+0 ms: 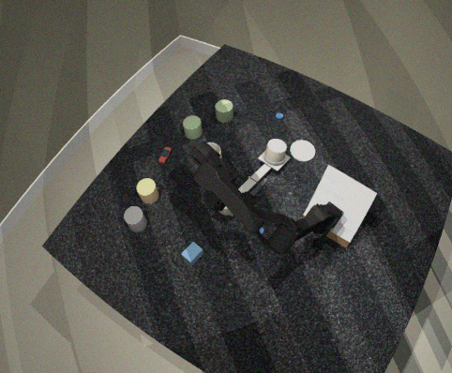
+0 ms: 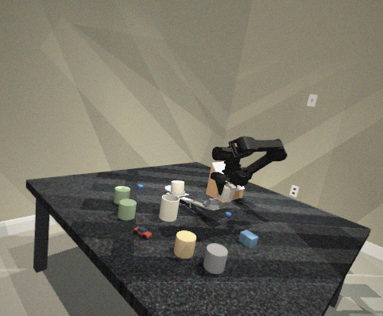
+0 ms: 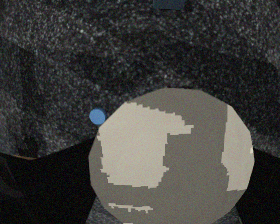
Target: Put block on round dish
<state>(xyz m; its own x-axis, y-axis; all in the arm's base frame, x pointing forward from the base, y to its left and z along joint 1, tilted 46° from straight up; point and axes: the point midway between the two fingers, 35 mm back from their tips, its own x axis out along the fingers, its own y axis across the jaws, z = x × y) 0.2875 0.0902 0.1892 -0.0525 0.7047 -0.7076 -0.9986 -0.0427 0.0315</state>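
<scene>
My gripper (image 2: 230, 185) (image 3: 164, 139) is shut on a pale cup (image 2: 228, 193) (image 3: 141, 150), held raised and slightly tilted beyond the balance's near pan in the exterior view. The other cup (image 1: 276, 151) (image 2: 177, 186) stands upright on the far pan of the balance (image 1: 255, 180) (image 2: 192, 202). The near pan (image 2: 218, 206) bears no cup; whether a block lies on it I cannot tell. It is largely hidden by the arm in the top view. The round white dish (image 1: 303, 150) (image 2: 168, 188) lies beside the standing cup, with no cup over it.
A white-topped box (image 1: 348, 199) (image 2: 213, 180) stands near the arm. Two green cylinders (image 1: 192, 127) (image 2: 127, 210), a cream mug (image 2: 168, 208), a red toy car (image 1: 165, 155), a yellow cylinder (image 1: 147, 191), a grey cylinder (image 1: 135, 218), a blue block (image 1: 192, 252) (image 2: 248, 238) and small blue discs (image 1: 279, 115) (image 3: 97, 116) are around.
</scene>
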